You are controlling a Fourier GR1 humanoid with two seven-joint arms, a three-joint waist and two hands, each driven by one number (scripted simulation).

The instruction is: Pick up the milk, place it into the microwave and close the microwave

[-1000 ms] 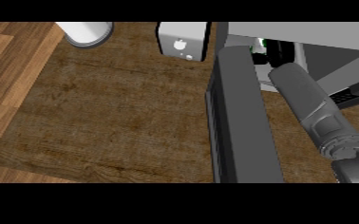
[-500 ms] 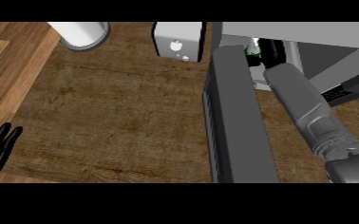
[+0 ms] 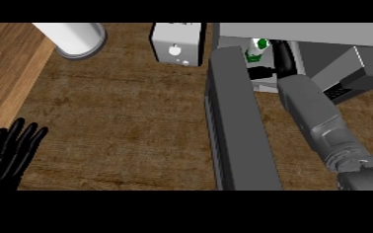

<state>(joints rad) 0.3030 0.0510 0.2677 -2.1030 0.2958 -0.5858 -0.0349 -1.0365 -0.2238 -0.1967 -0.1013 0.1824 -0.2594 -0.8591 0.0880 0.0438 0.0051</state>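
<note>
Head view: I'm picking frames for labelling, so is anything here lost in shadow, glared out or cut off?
Head view: flat, even light, no glare. The milk shows only partly past the open microwave door, in the dim microwave interior. The right hand is dark there, its fingers unreadable. The left hand is cut by the left edge.

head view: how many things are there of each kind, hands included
hands: 2, the left hand open at the left edge, the right hand reaching into the microwave
milk carton: 1
microwave: 1, door open
white cylinder: 1
small white box: 1
total: 6
</note>
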